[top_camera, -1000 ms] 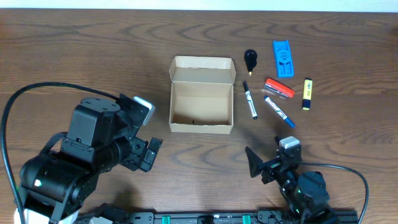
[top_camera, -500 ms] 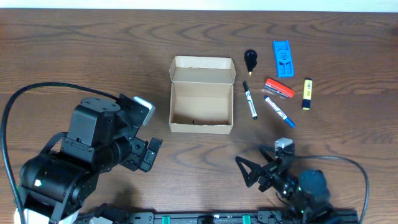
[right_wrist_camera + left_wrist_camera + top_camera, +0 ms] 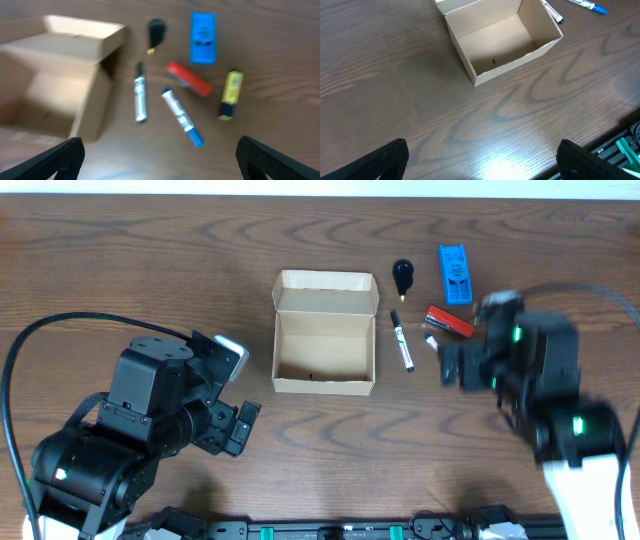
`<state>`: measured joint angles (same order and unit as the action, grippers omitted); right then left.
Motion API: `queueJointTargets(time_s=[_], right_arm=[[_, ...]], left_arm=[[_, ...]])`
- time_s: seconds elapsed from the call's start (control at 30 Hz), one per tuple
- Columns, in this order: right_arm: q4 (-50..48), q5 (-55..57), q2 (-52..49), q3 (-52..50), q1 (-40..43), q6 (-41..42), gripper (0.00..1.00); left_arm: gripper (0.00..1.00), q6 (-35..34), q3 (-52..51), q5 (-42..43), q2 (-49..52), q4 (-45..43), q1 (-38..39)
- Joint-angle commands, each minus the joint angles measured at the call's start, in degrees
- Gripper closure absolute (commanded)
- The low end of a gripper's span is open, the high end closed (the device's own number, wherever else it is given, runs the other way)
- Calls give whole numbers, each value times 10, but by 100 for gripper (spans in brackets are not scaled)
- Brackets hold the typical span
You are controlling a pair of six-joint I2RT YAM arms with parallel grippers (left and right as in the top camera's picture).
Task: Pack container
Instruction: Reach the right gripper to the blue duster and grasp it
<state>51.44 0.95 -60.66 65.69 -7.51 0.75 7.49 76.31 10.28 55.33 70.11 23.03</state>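
Observation:
The container [image 3: 325, 386] is an open tan cardboard box at mid table, its flap lid folded back and its inside empty. It also shows in the left wrist view [image 3: 515, 62] and the right wrist view [image 3: 90, 117]. To its right lie a black-capped marker [image 3: 402, 342] [image 3: 140, 97], a blue-capped marker [image 3: 181, 116], a red stapler [image 3: 447, 321] [image 3: 188, 79], a yellow highlighter [image 3: 229, 95], a blue flat case [image 3: 455, 274] [image 3: 203, 31] and a black stubby piece [image 3: 403, 275] [image 3: 155, 33]. My right gripper [image 3: 455, 366] [image 3: 160, 157] is open, raised above the pens. My left gripper [image 3: 240, 426] [image 3: 482, 162] is open and empty, front left of the box.
The right arm hides the yellow highlighter and most of the blue-capped marker in the overhead view. A black rail [image 3: 330, 530] runs along the table's front edge. A black cable [image 3: 25, 345] loops at the far left.
My right arm has swung up from the front edge and back over the pens, blurred with motion. The left arm, the box and the pens have not moved.

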Motion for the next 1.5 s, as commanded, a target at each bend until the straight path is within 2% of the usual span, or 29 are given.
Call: queueJointTargets(time_s=[0.0,0.2,0.37,0.8,1.0,1.27,1.37,1.47], right_arm=[[-6,27,-75,52,41,-43,1],[-53,26,-228,115,103,-50,1],[-97,23,-348,169,122,-58,1],[-353,-29,-571,197,125,-58,1],[-419,-30,-636,197,118,-55,1],[-437,-29,-675,197,101,-55,1],[-438,-29,-684,197,99,-55,6],[-435,-29,-687,197,99,-49,17]], left_arm=[[5,-2,3,-3,-2,0,-2],[5,-2,3,-3,-2,0,-2],[5,-2,3,-3,-2,0,-2],[5,-2,3,-3,-2,0,-2],[5,-2,3,-3,-2,0,-2],[5,-2,3,-3,-2,0,-2],[5,-2,3,-3,-2,0,-2],[5,-2,3,-3,-2,0,-2]])
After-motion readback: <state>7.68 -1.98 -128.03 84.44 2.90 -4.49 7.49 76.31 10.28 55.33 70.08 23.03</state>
